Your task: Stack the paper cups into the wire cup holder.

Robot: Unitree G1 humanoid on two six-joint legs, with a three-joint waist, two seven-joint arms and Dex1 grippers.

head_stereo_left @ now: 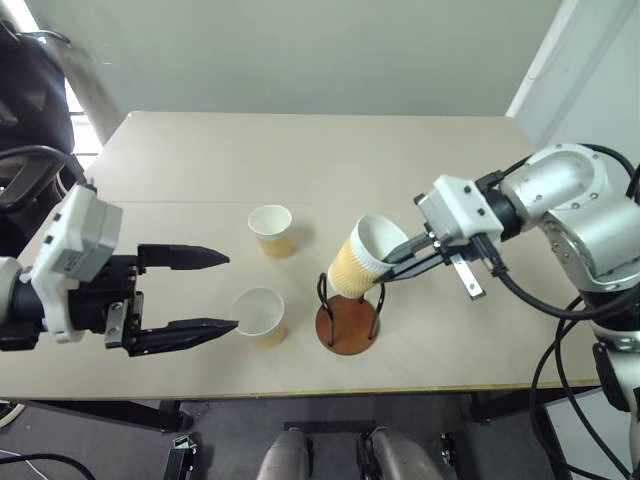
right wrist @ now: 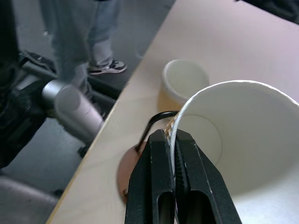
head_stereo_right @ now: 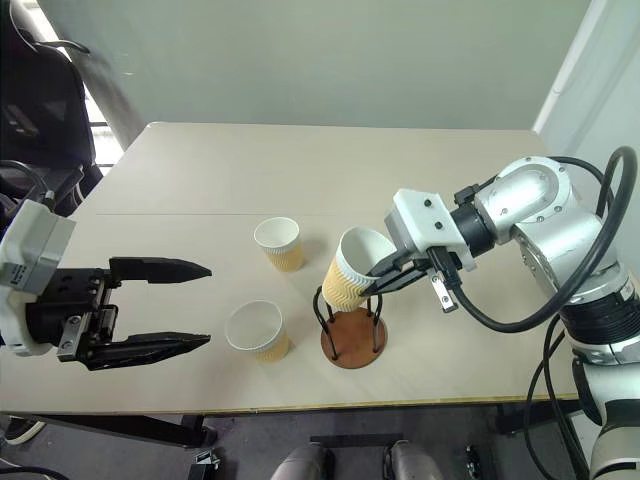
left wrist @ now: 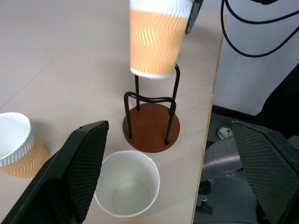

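Tan cup [head_stereo_left: 362, 258] tilted above wire holder [head_stereo_left: 348, 318] mid-frame, rim pinched in right gripper [right wrist: 174, 140] jaws; left gripper [head_stereo_left: 205, 291] jaws wide. Right wrist view adds a person's legs [right wrist: 79, 32] upper left.

The 2 eye views look forward and down from above the near edge of the table [head_stereo_left: 300, 150], taking in its whole top with the wire cup holder [head_stereo_left: 348, 322] near the front edge. The left wrist view looks down at the holder from close by, slightly aslant. The right wrist view sits closest, just above it, facing the table's edge and the floor. All 4 views share the holder.
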